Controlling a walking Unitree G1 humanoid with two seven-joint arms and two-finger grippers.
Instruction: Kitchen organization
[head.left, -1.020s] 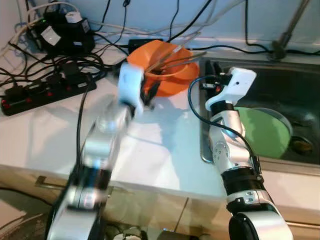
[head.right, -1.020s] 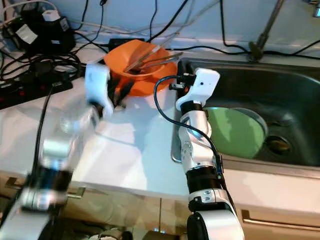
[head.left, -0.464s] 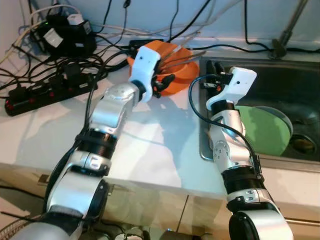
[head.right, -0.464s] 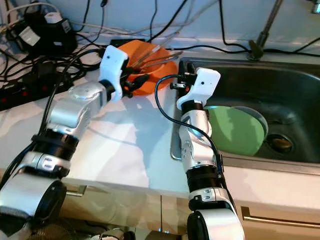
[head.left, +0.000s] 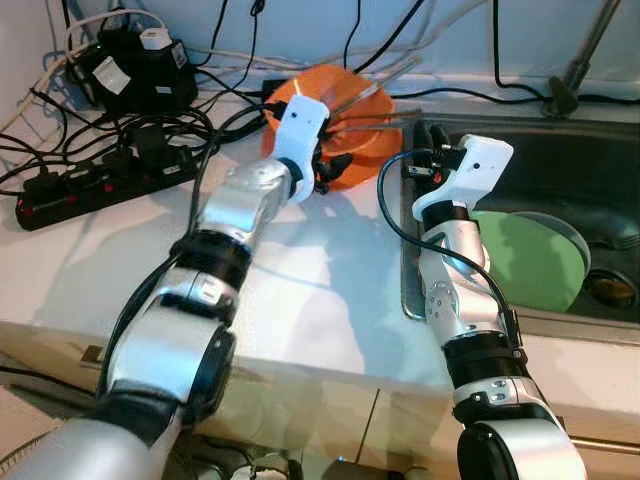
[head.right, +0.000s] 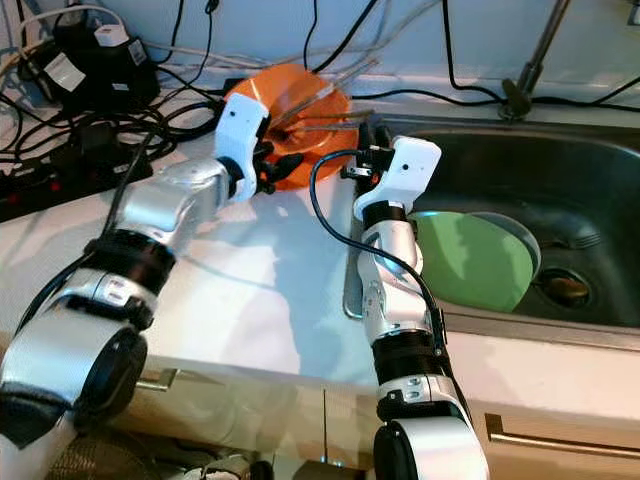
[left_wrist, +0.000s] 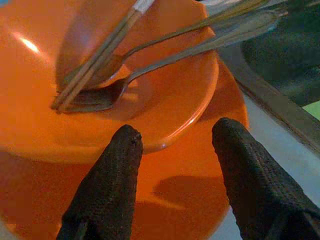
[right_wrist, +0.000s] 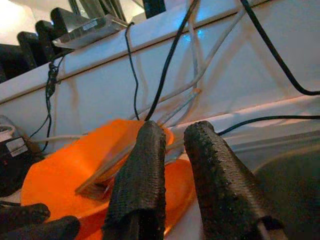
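Note:
An orange bowl (head.left: 340, 105) sits on an orange plate (left_wrist: 190, 200) at the back of the white counter, left of the sink. Chopsticks (left_wrist: 100, 55), a spoon (left_wrist: 200, 25) and a fork (left_wrist: 165, 57) lie in the bowl, their handles sticking out toward the sink. My left gripper (head.left: 335, 165) is open at the bowl's near rim, its fingertips (left_wrist: 127, 142) just above the plate with nothing between them. Beside the sink's left edge, my right gripper (head.left: 430, 135) is raised and slightly open on nothing, pointing toward the bowl (right_wrist: 75, 170).
A green plate (head.left: 530, 265) lies in the steel sink (head.left: 600, 180), and the faucet base (head.left: 562, 100) stands behind it. A black power strip (head.left: 90, 180), chargers (head.left: 130, 70) and tangled cables crowd the counter's back left. The counter's front edge is near.
My left arm has swung forward from above the counter, and its open gripper now stands at the bowl's near rim. The right arm has stayed still.

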